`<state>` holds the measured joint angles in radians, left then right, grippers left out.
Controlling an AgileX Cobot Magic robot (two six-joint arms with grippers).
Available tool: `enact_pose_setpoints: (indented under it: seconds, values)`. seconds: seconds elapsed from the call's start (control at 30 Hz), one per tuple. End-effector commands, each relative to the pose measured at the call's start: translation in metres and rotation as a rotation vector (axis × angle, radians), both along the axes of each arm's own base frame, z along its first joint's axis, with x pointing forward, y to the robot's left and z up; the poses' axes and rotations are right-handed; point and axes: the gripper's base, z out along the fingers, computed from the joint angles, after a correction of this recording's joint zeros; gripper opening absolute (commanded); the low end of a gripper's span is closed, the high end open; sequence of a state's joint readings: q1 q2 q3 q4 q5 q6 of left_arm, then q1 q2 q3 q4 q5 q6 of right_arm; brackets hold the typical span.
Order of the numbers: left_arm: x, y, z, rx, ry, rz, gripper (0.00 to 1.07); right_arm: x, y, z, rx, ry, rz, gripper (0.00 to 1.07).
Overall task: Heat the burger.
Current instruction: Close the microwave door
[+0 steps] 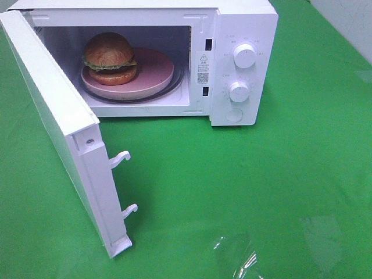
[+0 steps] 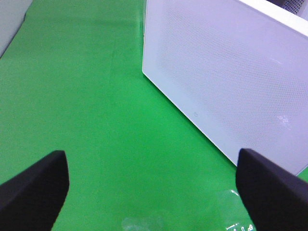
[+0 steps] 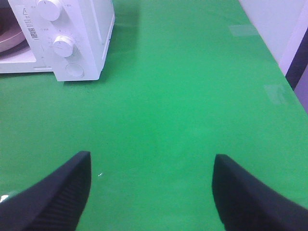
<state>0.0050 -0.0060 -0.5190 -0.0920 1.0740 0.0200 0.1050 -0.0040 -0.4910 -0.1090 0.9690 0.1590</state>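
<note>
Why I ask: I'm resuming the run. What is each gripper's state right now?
Left gripper: open, holding nothing.
Right gripper: open, holding nothing.

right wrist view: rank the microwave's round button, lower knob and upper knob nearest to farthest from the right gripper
From the right gripper:
1. round button, lowest of the three
2. lower knob, in the middle
3. upper knob, highest

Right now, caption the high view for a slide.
Burger on pink plate inside open white microwave, door swung wide, green table.
</note>
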Motion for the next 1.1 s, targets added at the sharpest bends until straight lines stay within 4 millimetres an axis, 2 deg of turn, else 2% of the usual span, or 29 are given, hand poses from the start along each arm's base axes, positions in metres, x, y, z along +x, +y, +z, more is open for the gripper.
enact_pose_setpoints:
  seconds: [0.03, 0.77, 1.0, 1.1]
  values:
    - [-0.002, -0.001, 0.0, -0.008, -0.017, -0.002, 0.86, -0.004, 0.0, 0.0, -0.009, -0.033, -0.002, 0.69]
    - [-0.002, -0.002, 0.0, -0.015, -0.018, -0.009, 0.86, -0.004, 0.0, 0.0, -0.007, -0.033, -0.003, 0.69]
    - [0.0, 0.0, 0.018, 0.009, -0.132, 0.005, 0.83, -0.004, 0.0, 0.0, -0.007, -0.033, -0.003, 0.69]
    - [0.002, 0.001, 0.019, 0.014, -0.138, 0.01, 0.82, -0.004, 0.0, 0.0, -0.007, -0.033, -0.003, 0.69]
